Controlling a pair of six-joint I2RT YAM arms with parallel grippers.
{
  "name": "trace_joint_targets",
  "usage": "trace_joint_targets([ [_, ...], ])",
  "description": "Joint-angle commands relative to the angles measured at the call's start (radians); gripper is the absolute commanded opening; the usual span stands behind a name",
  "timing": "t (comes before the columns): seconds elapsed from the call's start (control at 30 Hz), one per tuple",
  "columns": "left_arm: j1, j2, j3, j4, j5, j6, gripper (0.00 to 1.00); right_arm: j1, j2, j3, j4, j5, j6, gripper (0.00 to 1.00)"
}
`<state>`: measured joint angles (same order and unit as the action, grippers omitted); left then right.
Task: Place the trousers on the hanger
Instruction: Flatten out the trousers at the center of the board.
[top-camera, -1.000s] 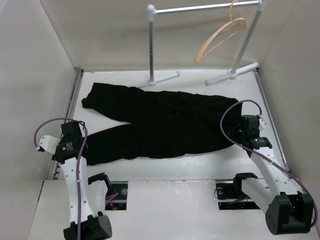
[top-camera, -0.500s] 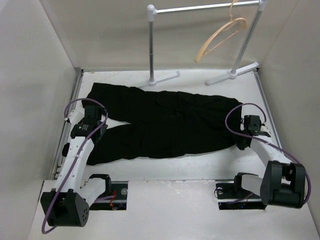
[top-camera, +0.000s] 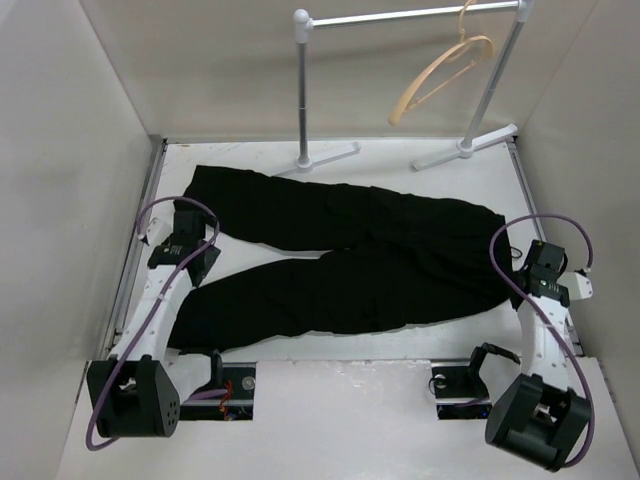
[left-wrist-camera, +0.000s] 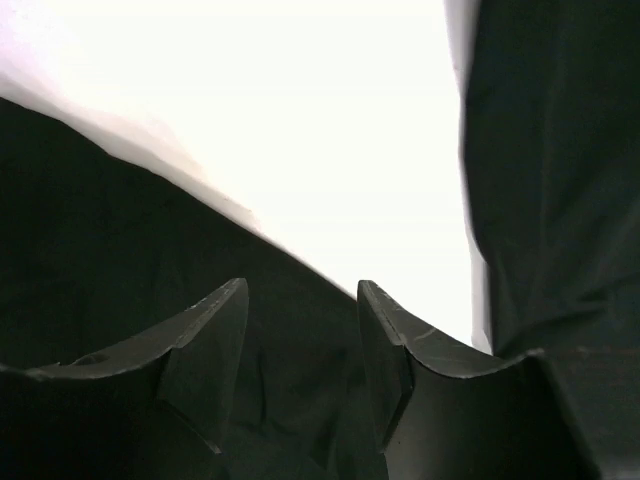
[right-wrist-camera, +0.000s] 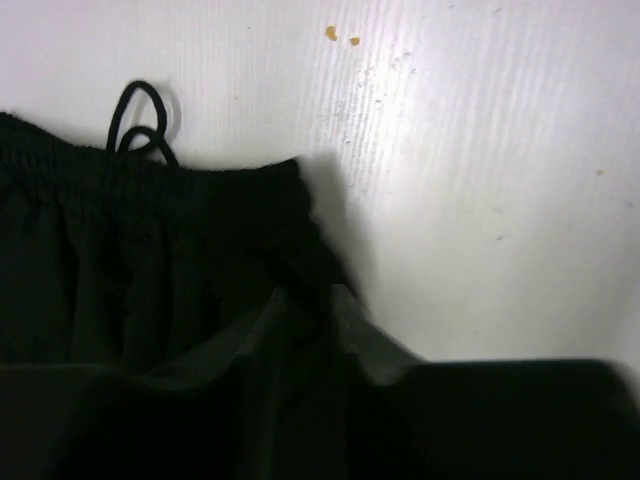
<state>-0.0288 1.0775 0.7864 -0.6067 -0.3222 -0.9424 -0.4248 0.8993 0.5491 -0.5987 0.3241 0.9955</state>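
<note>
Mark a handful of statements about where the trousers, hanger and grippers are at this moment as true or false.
1. The hanger hangs from the rail, apart from the trousers. True.
2. The trousers are draped over the hanger's lower bar. False: they lie spread out on the table.
3. The right gripper is at the waistband end, near the drawstring. True.
4. The left gripper is raised up by the rail. False: it is low over the trouser legs on the left side, its fingers apart.
5. The trouser legs point toward the right arm. False: they run toward the left arm.
</note>
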Motion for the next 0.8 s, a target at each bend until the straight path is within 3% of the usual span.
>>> trace_joint_targets([
  [0.0, 0.049, -0.048, -0.050, -0.013, 0.000, 0.025, 0.46, -0.012, -0.057, 0.006, -0.076, 0.066, 0.014, 0.49],
  [0.03, 0.071, -0.053, -0.061, -0.022, 0.003, 0.036, 0.47, -0.012, -0.071, -0.001, -0.067, 0.058, 0.000, 0.68],
  [0.07, 0.103, -0.062, -0.076, -0.040, 0.014, 0.051, 0.49, -0.007, -0.083, 0.006, -0.061, 0.053, -0.026, 0.79],
  [0.13, 0.149, -0.067, -0.102, -0.050, 0.034, 0.071, 0.54, 0.055, -0.134, 0.029, -0.078, 0.050, -0.050, 0.88],
  [0.3, 0.218, -0.007, -0.130, -0.016, 0.029, 0.100, 0.56, 0.235, -0.263, 0.049, -0.114, 0.053, -0.112, 0.85],
  [0.5, 0.221, 0.154, -0.134, 0.067, 0.000, 0.100, 0.55, 0.499, -0.349, -0.003, -0.102, -0.042, -0.084, 0.82],
  [0.6, 0.226, 0.238, -0.150, 0.116, -0.014, 0.099, 0.46, 0.608, -0.338, -0.002, -0.095, -0.062, -0.075, 0.82],
  [0.7, 0.235, 0.266, -0.157, 0.157, -0.021, 0.100, 0.18, 0.662, -0.344, -0.003, -0.075, -0.072, -0.074, 0.81],
  [0.77, 0.249, 0.254, -0.138, 0.162, -0.021, 0.100, 0.06, 0.677, -0.344, -0.003, -0.061, -0.085, -0.078, 0.80],
])
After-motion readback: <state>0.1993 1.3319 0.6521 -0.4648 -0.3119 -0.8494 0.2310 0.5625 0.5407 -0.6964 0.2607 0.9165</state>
